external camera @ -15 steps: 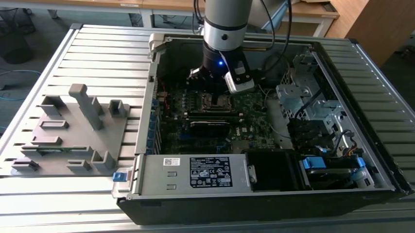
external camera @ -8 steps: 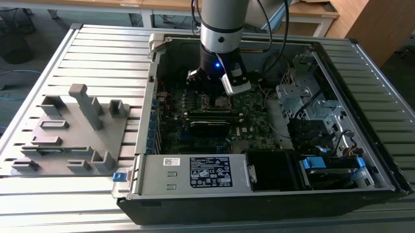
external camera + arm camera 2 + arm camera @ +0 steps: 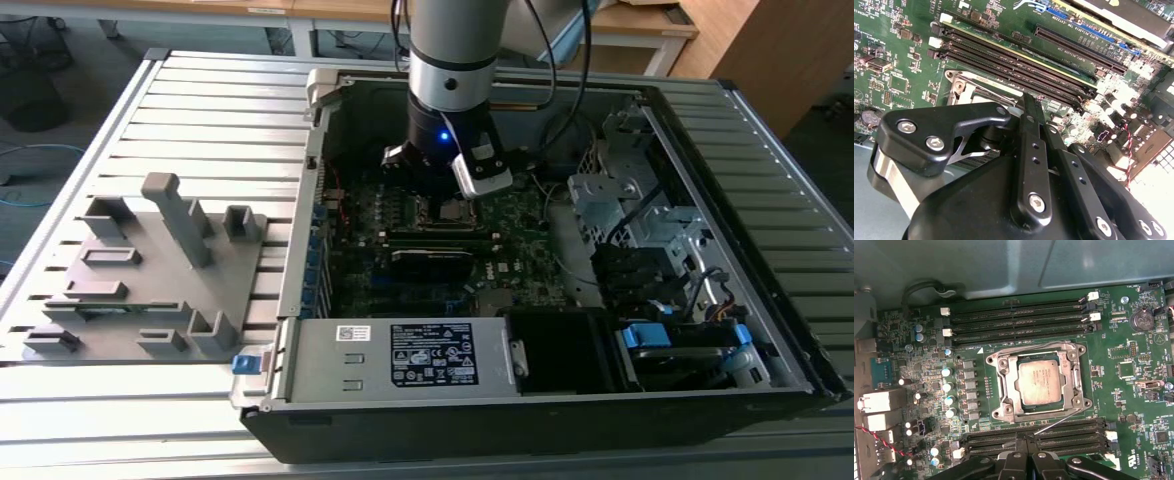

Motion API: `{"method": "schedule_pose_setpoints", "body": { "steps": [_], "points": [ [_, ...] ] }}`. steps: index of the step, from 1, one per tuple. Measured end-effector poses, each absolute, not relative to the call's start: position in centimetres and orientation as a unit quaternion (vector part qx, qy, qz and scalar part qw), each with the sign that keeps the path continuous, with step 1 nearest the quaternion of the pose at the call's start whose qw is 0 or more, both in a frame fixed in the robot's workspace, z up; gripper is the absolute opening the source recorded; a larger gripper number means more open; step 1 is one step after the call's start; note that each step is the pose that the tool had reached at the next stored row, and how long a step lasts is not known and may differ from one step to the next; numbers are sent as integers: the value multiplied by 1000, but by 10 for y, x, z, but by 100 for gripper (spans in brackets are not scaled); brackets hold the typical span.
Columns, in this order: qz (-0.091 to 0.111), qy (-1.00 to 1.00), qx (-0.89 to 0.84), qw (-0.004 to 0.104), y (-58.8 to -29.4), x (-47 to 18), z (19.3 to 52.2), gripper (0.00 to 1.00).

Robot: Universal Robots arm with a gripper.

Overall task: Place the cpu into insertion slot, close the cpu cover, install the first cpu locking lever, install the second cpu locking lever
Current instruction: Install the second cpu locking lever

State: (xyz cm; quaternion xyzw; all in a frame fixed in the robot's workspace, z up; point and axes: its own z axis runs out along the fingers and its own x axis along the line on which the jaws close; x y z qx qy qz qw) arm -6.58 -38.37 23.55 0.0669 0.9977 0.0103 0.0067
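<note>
The cpu (image 3: 1040, 382), a pale silvery square, lies in the insertion slot (image 3: 995, 412) on the green motherboard. The cpu cover (image 3: 1004, 385), a silvery frame, lies flat around it. One thin wire lever (image 3: 1024, 346) runs along the socket's far edge. A second wire lever (image 3: 1056, 422) slants out from the socket's corner toward my gripper (image 3: 1026, 440), whose black fingers are shut with nothing between them. In the exterior view the gripper (image 3: 438, 195) hangs low inside the open computer case, right beside the cpu (image 3: 455, 210). In the second wrist view the gripper (image 3: 1029, 105) is just above the socket's corner (image 3: 961, 82).
Long black memory slots (image 3: 1019, 320) flank the socket on two sides, with a row of capacitors (image 3: 946, 385) beside it. In the exterior view the power supply (image 3: 400, 355) and drive cage (image 3: 654, 230) crowd the case. A grey fixture (image 3: 147, 270) sits on the slatted table at that view's left.
</note>
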Motion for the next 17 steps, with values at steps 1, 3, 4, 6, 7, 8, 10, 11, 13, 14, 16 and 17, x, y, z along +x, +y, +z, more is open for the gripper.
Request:
{"method": "schedule_pose_setpoints", "body": {
  "steps": [1,3,4,6,7,8,10,11,13,14,16,17],
  "points": [
    [10,998,67,7,-384,-66,235,10],
    [11,998,67,7,-384,-66,235,10],
    [11,998,67,7,-384,-66,234,10],
    [10,998,67,7,-384,-67,233,10],
    [10,998,67,7,-384,-68,233,10],
    [10,998,67,7,-384,-69,232,10],
    [10,998,67,7,-384,-70,231,10],
    [10,998,67,7,-384,-71,230,10],
    [10,998,67,7,-384,-71,228,10],
    [10,998,67,7,-384,-71,228,10],
    [10,998,67,7,-384,-71,227,10],
    [10,998,67,7,-384,-71,227,10]
  ]
}}
